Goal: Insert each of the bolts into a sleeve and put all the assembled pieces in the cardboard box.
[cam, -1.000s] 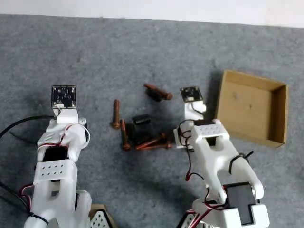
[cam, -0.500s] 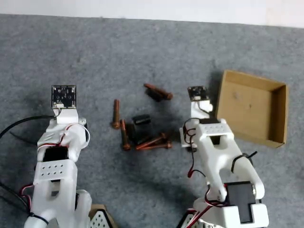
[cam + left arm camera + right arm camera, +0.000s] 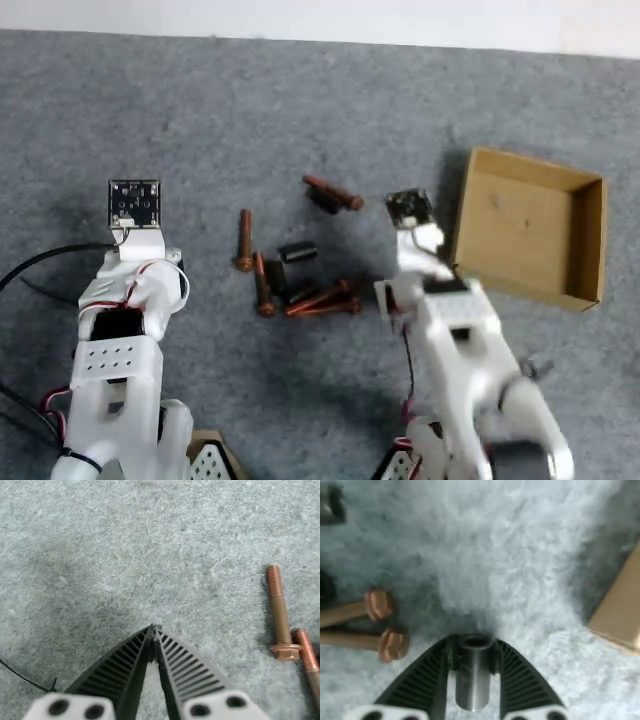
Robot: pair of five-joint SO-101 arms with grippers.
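Observation:
A grey metal sleeve [image 3: 474,677] stands upright between the fingers of my right gripper [image 3: 474,642], which is shut on it above the carpet. Two copper bolt heads [image 3: 379,605] lie close beside it. The cardboard box [image 3: 520,235] sits open just right of the right arm [image 3: 440,300]; its corner [image 3: 620,615] is near the gripper. Several copper bolts [image 3: 320,298] and a black sleeve [image 3: 297,252] lie between the arms, and one bolt [image 3: 333,193] rests against another dark sleeve farther back. My left gripper [image 3: 152,628] is shut and holds nothing, with a bolt [image 3: 279,612] beside it.
Grey carpet covers the table. The left arm [image 3: 125,300] stands at the front left, its wrist camera [image 3: 134,203] well left of the bolt [image 3: 244,240] nearest it. Open carpet lies behind the bolts and left of the left arm.
The right arm has lifted slightly and is blurred with motion. The dark shape in the middle of the pile looks smaller. The left arm has kept still.

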